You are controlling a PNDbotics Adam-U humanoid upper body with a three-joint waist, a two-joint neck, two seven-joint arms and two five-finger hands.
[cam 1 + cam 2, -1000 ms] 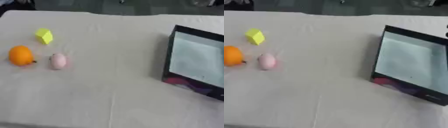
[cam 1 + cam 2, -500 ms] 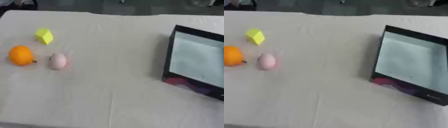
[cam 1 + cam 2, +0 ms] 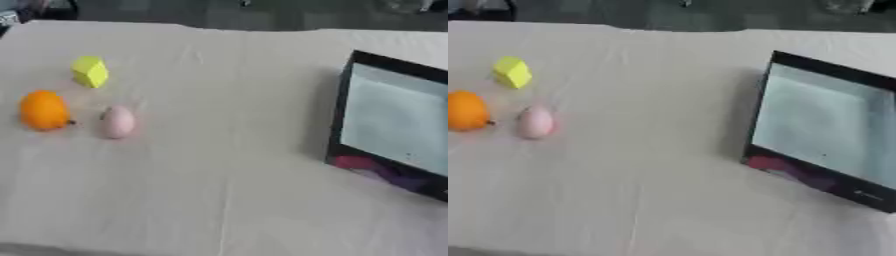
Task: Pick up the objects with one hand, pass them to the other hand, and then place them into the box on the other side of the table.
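Three small objects lie on the left part of the table. A yellow block (image 3: 89,71) sits farthest back. An orange round fruit (image 3: 44,110) is nearest the left edge, and a pale pink egg-shaped object (image 3: 116,121) lies just right of it. At the right side stands a black-rimmed box (image 3: 341,120) with a pale inside, nothing visible in it. Neither hand shows in either view.
A cream cloth (image 3: 227,165) with soft creases covers the table. The table's far edge runs along the top, with a dark floor behind. The box's near wall (image 3: 798,172) carries a purple and pink print.
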